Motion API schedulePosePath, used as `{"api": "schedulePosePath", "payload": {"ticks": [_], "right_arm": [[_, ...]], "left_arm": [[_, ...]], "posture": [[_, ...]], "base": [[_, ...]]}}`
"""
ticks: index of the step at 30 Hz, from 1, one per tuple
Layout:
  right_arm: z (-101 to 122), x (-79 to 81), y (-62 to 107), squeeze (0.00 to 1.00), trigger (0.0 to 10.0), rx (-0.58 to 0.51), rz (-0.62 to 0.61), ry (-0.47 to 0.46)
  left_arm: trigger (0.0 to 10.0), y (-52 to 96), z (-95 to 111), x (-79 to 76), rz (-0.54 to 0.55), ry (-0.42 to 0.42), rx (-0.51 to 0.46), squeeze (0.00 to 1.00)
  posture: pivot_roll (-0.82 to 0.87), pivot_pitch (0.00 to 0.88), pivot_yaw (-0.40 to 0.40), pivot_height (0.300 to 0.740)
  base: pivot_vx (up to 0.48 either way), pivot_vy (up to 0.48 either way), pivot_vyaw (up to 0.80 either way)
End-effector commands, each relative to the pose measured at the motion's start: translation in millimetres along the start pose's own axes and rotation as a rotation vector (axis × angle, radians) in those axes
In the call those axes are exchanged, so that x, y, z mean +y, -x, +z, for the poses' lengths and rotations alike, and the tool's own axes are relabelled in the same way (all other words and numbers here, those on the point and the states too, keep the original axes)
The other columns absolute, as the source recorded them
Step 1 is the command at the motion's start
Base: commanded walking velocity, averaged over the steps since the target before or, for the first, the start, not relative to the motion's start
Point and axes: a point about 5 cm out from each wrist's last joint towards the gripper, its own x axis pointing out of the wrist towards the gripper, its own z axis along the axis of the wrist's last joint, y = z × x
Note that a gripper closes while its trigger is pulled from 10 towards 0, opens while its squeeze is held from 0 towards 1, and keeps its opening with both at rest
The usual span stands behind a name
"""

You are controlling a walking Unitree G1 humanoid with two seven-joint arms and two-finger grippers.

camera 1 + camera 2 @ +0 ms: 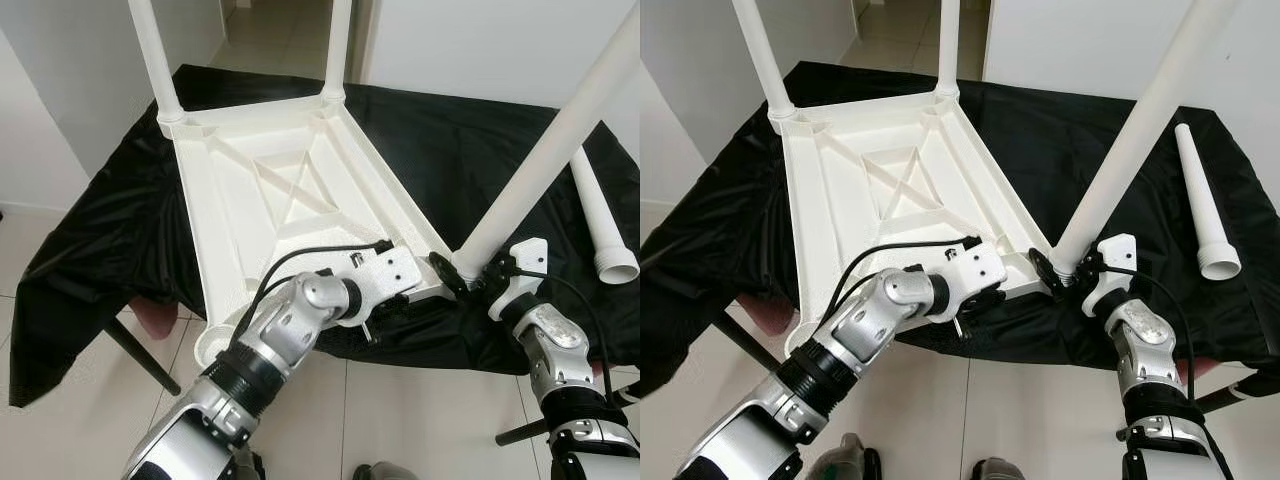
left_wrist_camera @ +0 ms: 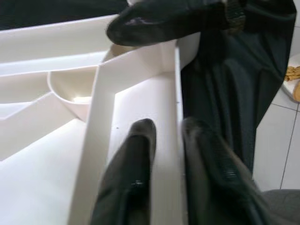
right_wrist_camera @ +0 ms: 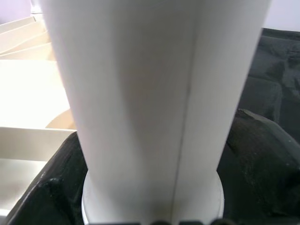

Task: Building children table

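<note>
Three legs up so far on the children's table top, flipped underside-up on a black-draped desk; two far legs seated upright in their corner sockets, a third leg leaning in the near right socket and likely not fully home. Probably light and stiff, being hollow moulded white plastic, but smooth and slick, so best gripped low on the tube, close to the socket, and braced by the ribbed rim. Cross-braced ribs under the top, glossy finish, round corner cups. Right hand closed around the third leg's base. Left hand slightly open astride the near rim wall beside it. Fourth leg lying loose on the cloth, well apart to the right; near left socket vacant.
</note>
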Motion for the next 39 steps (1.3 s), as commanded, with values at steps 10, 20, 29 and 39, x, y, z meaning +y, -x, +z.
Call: {"api": "schedulePosePath", "payload": {"ticks": [10,20,29,39], "right_arm": [[-28,6.5,12.0,0.00,10.0,0.132,0.005,-0.039],[-29,8.1,11.5,0.00,10.0,0.120,0.005,-0.043],[-29,9.4,12.2,0.00,10.0,0.112,0.002,-0.055],[-31,10.7,12.0,0.00,10.0,0.112,0.003,-0.055]], "left_arm": [[10.0,-3.7,5,12.5,0.131,-0.004,0.042,0.00],[10.0,-13.3,1,2.2,0.092,0.018,0.095,0.00],[10.0,-12.9,13,-5.3,0.008,0.068,0.022,0.00],[10.0,-10.7,20,-9.7,-0.048,0.076,-0.020,1.00]], "posture": [[0.01,0.057,0.019,0.740],[0.01,0.059,0.025,0.740],[0.01,0.059,0.031,0.740],[0.01,0.059,0.029,0.740]], "base": [[0.000,0.000,0.00],[0.000,0.000,0.00],[0.000,0.000,0.00],[0.000,0.000,0.00]]}}
